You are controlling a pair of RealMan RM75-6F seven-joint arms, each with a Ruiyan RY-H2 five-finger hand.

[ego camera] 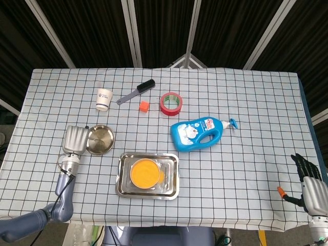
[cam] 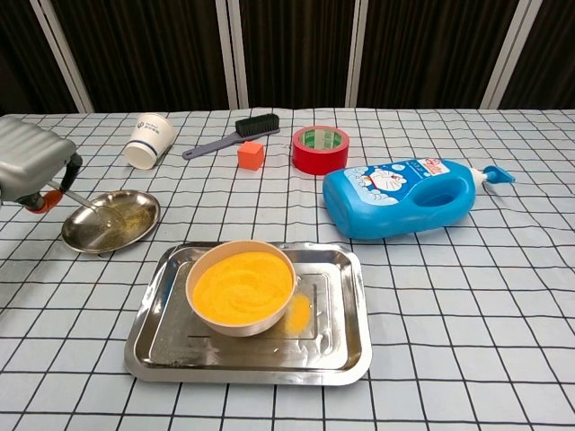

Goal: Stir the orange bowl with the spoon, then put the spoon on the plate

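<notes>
Left hand (cam: 31, 166) grips spoon (cam: 90, 205), bowl end resting in plate (cam: 135, 229) just beside it. Orange bowl (cam: 241, 287) sits apart, to its right. Right hand (ego camera: 309, 179) idle, fingers spread

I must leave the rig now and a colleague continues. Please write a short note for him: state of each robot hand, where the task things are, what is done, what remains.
Left robot hand: holds the spoon by its handle, bowl end lying in the round metal plate.
Right robot hand: above the table's front right corner, fingers apart, holding nothing.
Orange bowl: in the steel tray, nothing in it but the orange mix.
Done: spoon is out of the bowl and at the plate.
Left: release the spoon so it rests on the plate, then withdraw the left robot hand.
</notes>
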